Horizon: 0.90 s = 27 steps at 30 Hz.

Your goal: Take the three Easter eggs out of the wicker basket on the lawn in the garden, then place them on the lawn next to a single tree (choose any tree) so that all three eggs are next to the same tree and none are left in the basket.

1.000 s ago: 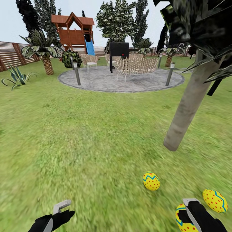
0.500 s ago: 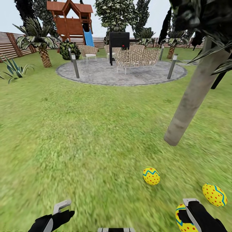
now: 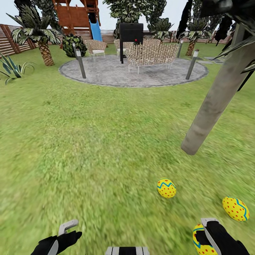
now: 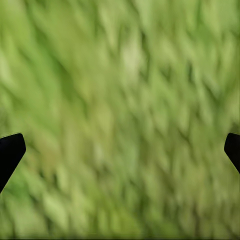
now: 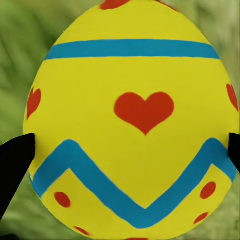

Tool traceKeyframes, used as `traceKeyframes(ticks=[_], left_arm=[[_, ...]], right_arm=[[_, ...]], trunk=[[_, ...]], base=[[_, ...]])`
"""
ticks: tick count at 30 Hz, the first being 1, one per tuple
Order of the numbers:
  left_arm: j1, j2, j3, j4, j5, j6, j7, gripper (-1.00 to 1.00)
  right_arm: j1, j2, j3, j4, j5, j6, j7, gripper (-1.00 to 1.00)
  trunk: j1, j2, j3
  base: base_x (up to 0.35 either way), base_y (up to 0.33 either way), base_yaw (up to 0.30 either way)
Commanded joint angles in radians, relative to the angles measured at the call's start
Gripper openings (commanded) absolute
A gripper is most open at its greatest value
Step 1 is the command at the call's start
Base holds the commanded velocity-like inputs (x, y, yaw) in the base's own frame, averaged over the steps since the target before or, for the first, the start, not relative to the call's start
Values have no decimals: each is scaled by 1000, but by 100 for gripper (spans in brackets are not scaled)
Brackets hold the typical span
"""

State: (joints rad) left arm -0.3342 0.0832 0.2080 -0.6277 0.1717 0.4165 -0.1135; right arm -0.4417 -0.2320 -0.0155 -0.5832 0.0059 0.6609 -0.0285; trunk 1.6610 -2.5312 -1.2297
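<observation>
Your right gripper [image 3: 207, 235] sits low at the near right of the head view with its jaws clenched around one of the Easter eggs, the held egg [image 3: 199, 242]; in the right wrist view that egg [image 5: 132, 120] fills the space between the two dark fingertips [image 5: 15, 160], each touching one of its flanks, with a blue band, a red heart and a blue zigzag facing the camera. Your left gripper [image 3: 69, 232] hangs low at the near left over bare grass, and the left wrist view shows its jaws released, the two fingertips [image 4: 10, 152] well apart with only blurred green lawn [image 4: 120, 110] between them. Two more eggs lie on the lawn [image 3: 88, 141]: the middle egg [image 3: 166, 188] rests ahead of your right gripper, near the foot of the tree, and the right egg [image 3: 236, 208] lies further right, near the held one. The tree [image 3: 216, 95] has a pale grey-beige trunk that leans up and to the right, and its base meets the grass just beyond the middle egg. Further back you have the round grey patio [image 3: 132, 72] with woven chairs [image 3: 150, 56], a black grill [image 3: 131, 33], the wooden playset [image 3: 76, 16] and the slatted fence [image 3: 10, 42].
</observation>
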Motion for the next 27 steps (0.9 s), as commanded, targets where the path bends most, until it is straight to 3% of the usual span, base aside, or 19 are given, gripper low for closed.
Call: traceKeyframes(ticks=[1,16,24,27], left_arm=[[0,0,4,-1,5,7,-4,100],[0,0,4,-1,5,8,-3,100],[0,0,4,-1,5,8,-3,100],[0,0,4,-1,5,10,-3,100]], right_arm=[[0,0,-1,-2,1,5,-2,-100],[0,0,0,-2,0,5,-1,-100],[-1,0,0,-2,1,5,-1,-100],[0,0,0,-2,0,5,-1,-100]], trunk=[[0,0,-1],[4,-2,-36],[4,-2,-36],[5,-3,-47]], base=[[0,0,0],[0,0,0],[0,0,0],[0,0,0]])
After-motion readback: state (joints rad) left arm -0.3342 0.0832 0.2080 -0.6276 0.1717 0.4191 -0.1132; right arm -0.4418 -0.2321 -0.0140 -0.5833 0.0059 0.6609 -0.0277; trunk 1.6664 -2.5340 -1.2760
